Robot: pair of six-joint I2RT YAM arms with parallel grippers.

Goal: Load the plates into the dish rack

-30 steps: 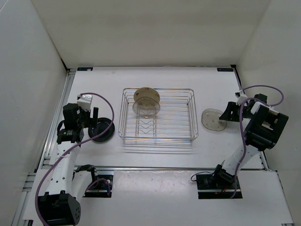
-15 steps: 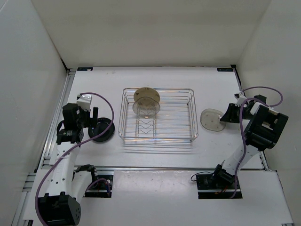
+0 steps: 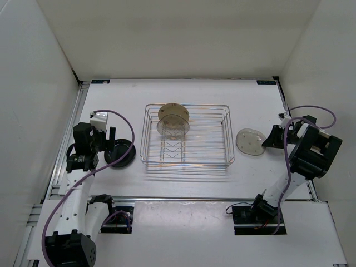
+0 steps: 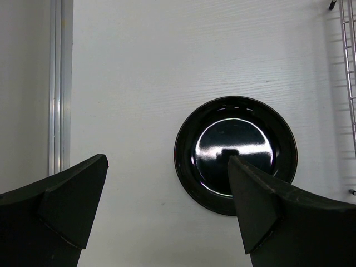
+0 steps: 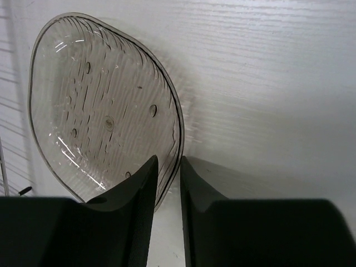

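Observation:
A chrome wire dish rack (image 3: 228, 135) stands mid-table. In its left part a tan plate (image 3: 173, 113) stands on edge, with a smoky-grey plate (image 3: 172, 128) just in front of it. A glossy black plate (image 4: 233, 147) lies flat left of the rack (image 3: 123, 153). My left gripper (image 4: 167, 161) hangs open above it, one finger over the plate's near edge and the other over bare table (image 3: 108, 146). Right of the rack, a second smoky-grey plate (image 5: 100, 105) lies nearly flat on the table. My right gripper (image 5: 168, 160) pinches its near rim (image 3: 266, 139).
White walls enclose the table on three sides. An aluminium rail (image 4: 60, 83) runs along the left edge. The rack's right rim stands a short way left of the second smoky-grey plate. Both arm bases sit at the near edge.
The right gripper's jaws have narrowed onto the smoky-grey plate's rim, and the plate has shifted slightly left. The left arm has stayed still.

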